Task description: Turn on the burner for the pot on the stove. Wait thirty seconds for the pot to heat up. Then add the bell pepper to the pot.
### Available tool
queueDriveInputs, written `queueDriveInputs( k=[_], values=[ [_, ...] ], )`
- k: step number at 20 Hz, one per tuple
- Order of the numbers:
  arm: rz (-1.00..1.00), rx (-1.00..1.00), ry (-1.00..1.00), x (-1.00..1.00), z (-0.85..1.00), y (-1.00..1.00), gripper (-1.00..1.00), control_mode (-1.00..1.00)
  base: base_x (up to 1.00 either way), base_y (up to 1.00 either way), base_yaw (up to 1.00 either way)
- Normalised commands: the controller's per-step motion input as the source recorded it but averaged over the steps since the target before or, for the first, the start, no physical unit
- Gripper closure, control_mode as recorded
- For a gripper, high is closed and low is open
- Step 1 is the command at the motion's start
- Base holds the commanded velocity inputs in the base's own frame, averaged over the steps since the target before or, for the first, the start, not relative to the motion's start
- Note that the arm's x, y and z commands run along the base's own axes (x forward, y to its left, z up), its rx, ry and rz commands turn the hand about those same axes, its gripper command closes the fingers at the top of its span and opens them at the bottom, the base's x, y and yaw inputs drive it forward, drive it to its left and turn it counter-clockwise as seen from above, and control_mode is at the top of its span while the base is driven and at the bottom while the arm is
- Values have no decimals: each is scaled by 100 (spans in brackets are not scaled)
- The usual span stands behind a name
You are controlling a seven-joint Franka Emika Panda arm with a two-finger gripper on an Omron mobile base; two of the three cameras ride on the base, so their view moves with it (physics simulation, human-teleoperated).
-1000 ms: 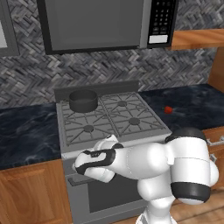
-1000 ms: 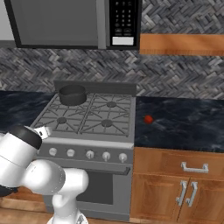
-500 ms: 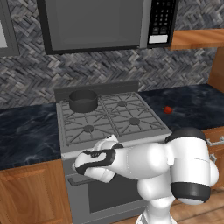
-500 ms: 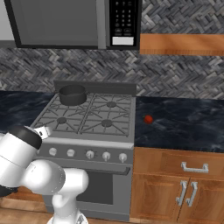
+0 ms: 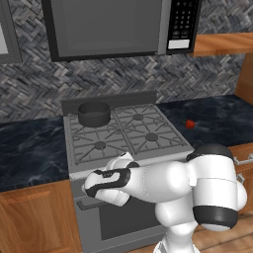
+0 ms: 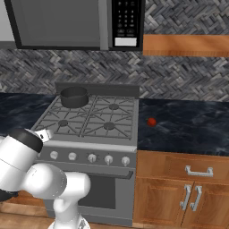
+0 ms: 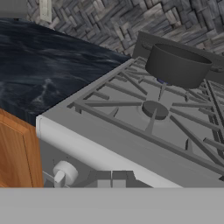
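Sitting at the stove's (image 5: 126, 136) back-left corner, one pot (image 5: 94, 113); one bell pepper (image 5: 190, 124) on the counter (image 5: 217, 116); gripper (image 7: 111, 179) clenched, empty.

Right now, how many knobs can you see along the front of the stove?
5 in the right base view, in a row on the stove's front panel: far left, second, middle, fourth, far right. The arm's white body may hide another at the left.

No readable text anywhere; the microwave keypad (image 6: 125, 19) shows only blurred marks, too small to read.
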Motion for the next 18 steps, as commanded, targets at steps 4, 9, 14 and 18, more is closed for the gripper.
queueDriveInputs(
  k=[4, 9, 14, 18],
  values=[
    [0, 0, 0, 0, 0, 0, 100, -100, 0, 0, 0],
    [0, 0, 0, 0, 0, 0, 100, -100, 0, 0, 0],
    [0, 0, 0, 0, 0, 0, 100, -100, 0, 0, 0],
    [0, 0, 0, 0, 0, 0, 100, -100, 0, 0, 0]
  ],
)
